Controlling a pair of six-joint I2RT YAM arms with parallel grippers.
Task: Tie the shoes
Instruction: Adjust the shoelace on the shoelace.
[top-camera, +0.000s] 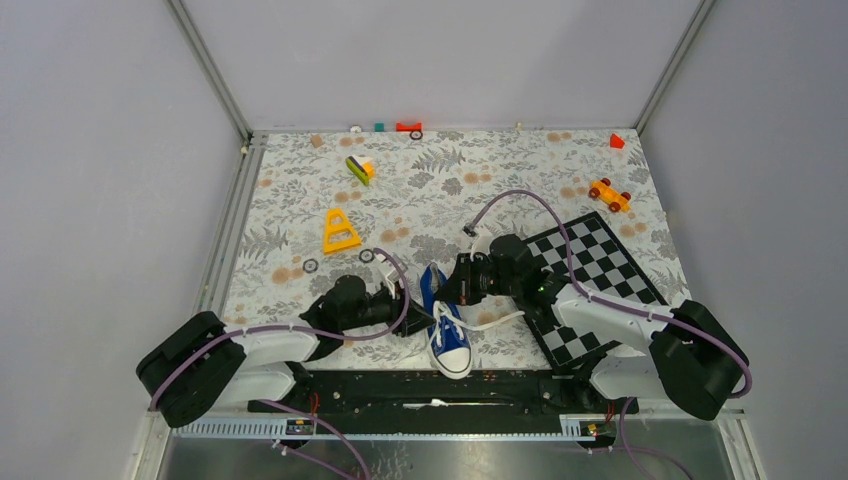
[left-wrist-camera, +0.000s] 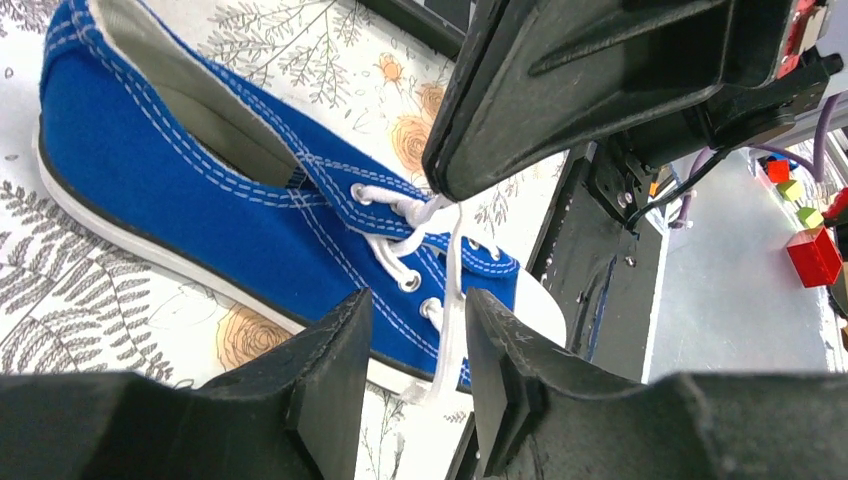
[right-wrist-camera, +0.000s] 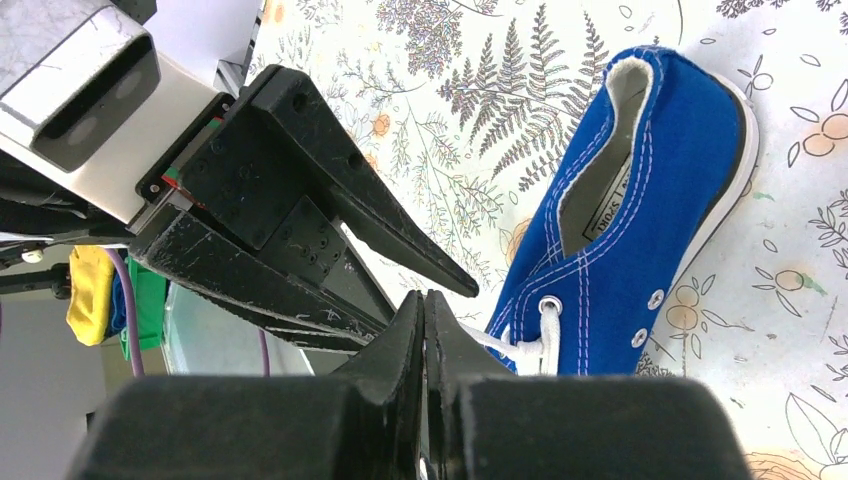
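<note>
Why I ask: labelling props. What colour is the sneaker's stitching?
White, on the sneaker; clearest in left wrist view.

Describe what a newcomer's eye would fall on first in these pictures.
A blue canvas sneaker with white sole lies at the table's near edge between the open left gripper and the right gripper, which pinches its white lace. A black-and-white checkerboard mat lies to its right.

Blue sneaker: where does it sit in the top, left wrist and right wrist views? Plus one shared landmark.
Top external: blue sneaker at bottom centre, toe pointing to the bottom edge.
Left wrist: upper left to centre, heel top left, white toe cap lower right.
Right wrist: right half, heel top right, eyelets bottom centre.
Shared landmark: white lace leaving the eyelets, visible in all three views.
</note>
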